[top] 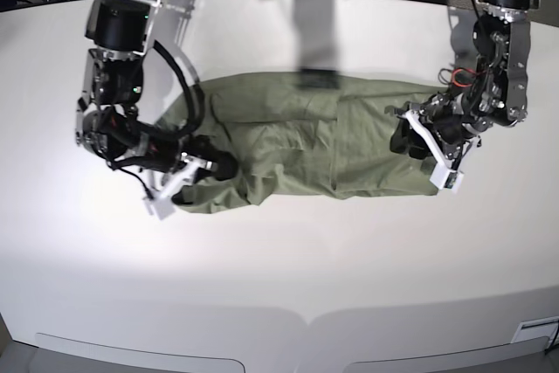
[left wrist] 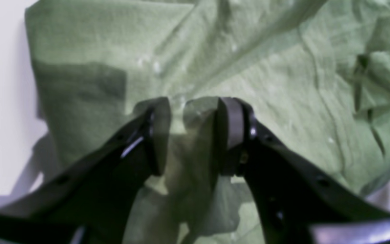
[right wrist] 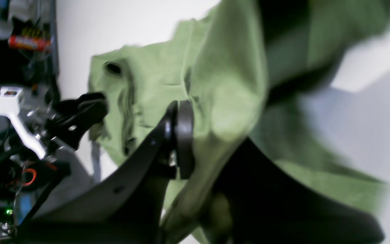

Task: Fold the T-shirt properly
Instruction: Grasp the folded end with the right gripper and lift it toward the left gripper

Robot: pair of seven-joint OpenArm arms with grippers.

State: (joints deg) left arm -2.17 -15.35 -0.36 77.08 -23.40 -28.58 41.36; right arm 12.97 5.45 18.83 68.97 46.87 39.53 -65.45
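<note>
The olive-green T-shirt [top: 297, 146] lies wrinkled and stretched sideways across the middle of the white table. My left gripper [top: 403, 139] is at the shirt's right end. In the left wrist view its jaws [left wrist: 195, 135] are partly open above the T-shirt [left wrist: 249, 67]. My right gripper [top: 225, 166] is at the shirt's left end. In the right wrist view the gripper [right wrist: 208, 139] pinches the T-shirt [right wrist: 222, 67], and cloth drapes over one finger and hides it. That view is blurred.
The white table [top: 279, 286] surrounds the shirt, with its front edge near the bottom of the base view. The left arm's gripper [right wrist: 80, 112] shows at the shirt's far end in the right wrist view. Dark equipment [right wrist: 25, 44] stands beyond the table.
</note>
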